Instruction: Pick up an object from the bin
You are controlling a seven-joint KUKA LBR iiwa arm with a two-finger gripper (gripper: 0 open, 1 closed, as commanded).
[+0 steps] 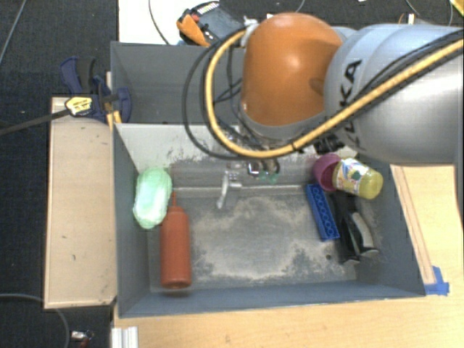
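Low in bin, gripper hangs under orange wrist cover; open or shut, can't tell. Nearest thing: 1 blue studded brick, right & fwd of gripper, near but apart. It lies flat, long axis back-to-front, far end angled toward gripper.

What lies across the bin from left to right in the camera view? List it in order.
Pale green lump → red-brown bottle → blue brick → black object. Purple cup and yellow bottle overlap the last two; omitted.
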